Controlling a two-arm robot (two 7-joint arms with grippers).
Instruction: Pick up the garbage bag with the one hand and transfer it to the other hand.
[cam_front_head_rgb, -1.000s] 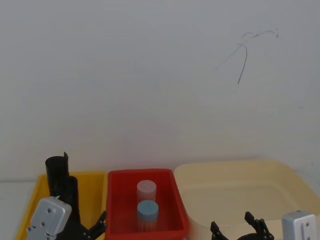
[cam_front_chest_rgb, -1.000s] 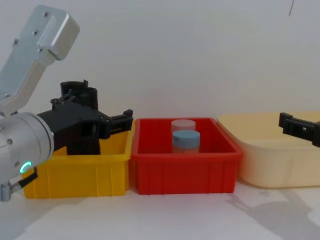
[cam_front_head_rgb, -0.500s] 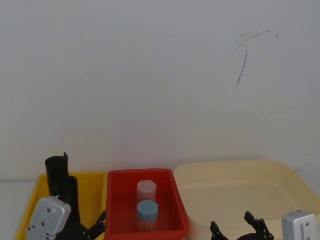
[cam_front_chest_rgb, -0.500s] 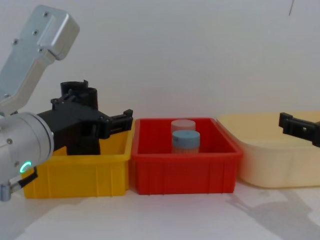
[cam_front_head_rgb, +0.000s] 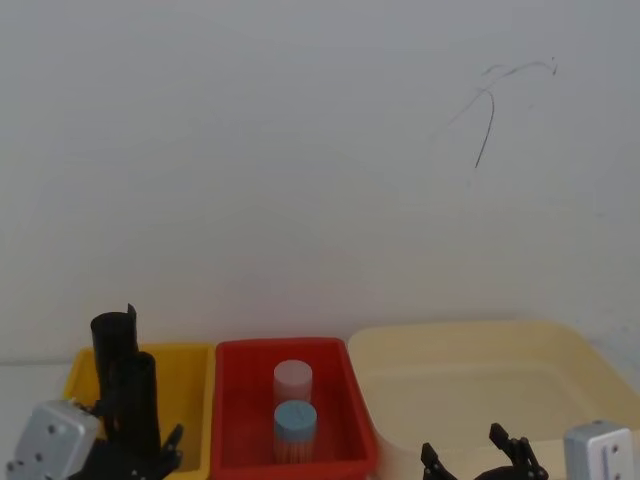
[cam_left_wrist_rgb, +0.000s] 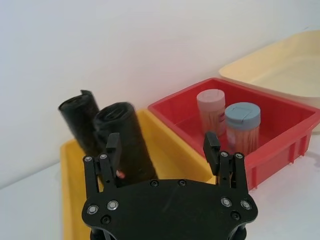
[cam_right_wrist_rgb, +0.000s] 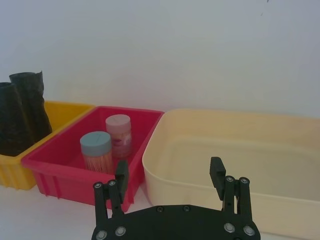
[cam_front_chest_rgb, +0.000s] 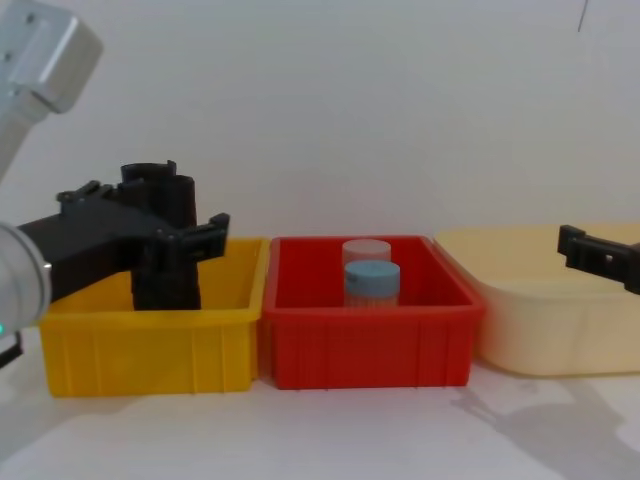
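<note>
White wall (cam_front_head_rgb: 300, 150) behind three bins on a pale table (cam_front_chest_rgb: 300, 430). Garbage bag (cam_left_wrist_rgb: 122, 135) stands upright in the yellow bin (cam_front_chest_rgb: 150, 345), beside a second black roll (cam_left_wrist_rgb: 80, 120). Left gripper (cam_left_wrist_rgb: 161, 142) is close before it with fingers apart; contact cannot be told. Right gripper (cam_right_wrist_rgb: 169, 167), fingers apart, is near the cream tub (cam_front_chest_rgb: 540, 330).

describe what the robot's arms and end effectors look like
Both end effectors are black: the left end effector and the right end effector each have two slim fingers on a flat plate dotted with silver screws. The left arm and right arm have silver-grey housings with small bolt holes.
</note>
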